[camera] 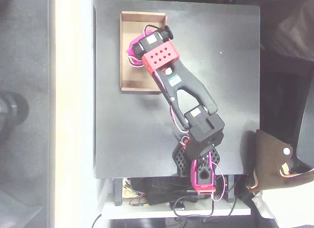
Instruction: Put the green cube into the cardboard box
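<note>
Over the cardboard box (128, 66), in the overhead view, the arm reaches up and to the left from its base at the lower edge of the black bench (127, 134). Red perforated wrist block and a black motor lie above the box's right half and cover much of it. The hand (131, 51) shows as a magenta part poking out from under the wrist on the left side, over the box interior, with a loop of white and coloured wires just beside it. Finger opening: cannot tell, the wrist hides the fingers from above. Contents of the hand: cannot tell.

Box is a tan, lidless tray with low walls, long axis running top to bottom, near the upper left corner of the bench. Its left wall, top wall and lower floor strip are visible and bare. Right wall is partly under the arm.

Green cube: cannot be made out on the exposed floor of the box or on the bench; whether it sits beneath the wrist, I cannot tell.
</note>
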You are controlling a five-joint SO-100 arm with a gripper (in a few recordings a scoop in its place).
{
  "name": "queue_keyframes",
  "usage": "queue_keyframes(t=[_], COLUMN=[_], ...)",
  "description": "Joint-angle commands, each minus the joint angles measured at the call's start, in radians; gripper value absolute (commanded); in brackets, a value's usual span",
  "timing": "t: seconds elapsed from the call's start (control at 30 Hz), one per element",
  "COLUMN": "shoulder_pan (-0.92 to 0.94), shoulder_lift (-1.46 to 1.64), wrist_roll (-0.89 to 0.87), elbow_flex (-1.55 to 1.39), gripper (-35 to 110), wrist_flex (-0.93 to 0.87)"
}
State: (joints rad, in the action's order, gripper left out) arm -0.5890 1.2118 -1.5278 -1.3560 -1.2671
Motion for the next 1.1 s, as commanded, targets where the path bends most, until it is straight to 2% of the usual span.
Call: queue_keyframes(t=[0.0,0.2,0.43,0.53,1.07], shoulder_pan=[-0.014,-0.011,-0.015,-0.015,-0.003], shoulder_lift=[0.014,0.015,0.015,0.015,0.101], wrist_roll=[-0.011,-0.009,-0.009,-0.009,-0.009], elbow_flex=[0.008,0.017,0.005,0.005,0.018], gripper=[15,17,37,41,42], wrist_flex=[-0.002,-0.003,-0.003,-0.003,-0.003])
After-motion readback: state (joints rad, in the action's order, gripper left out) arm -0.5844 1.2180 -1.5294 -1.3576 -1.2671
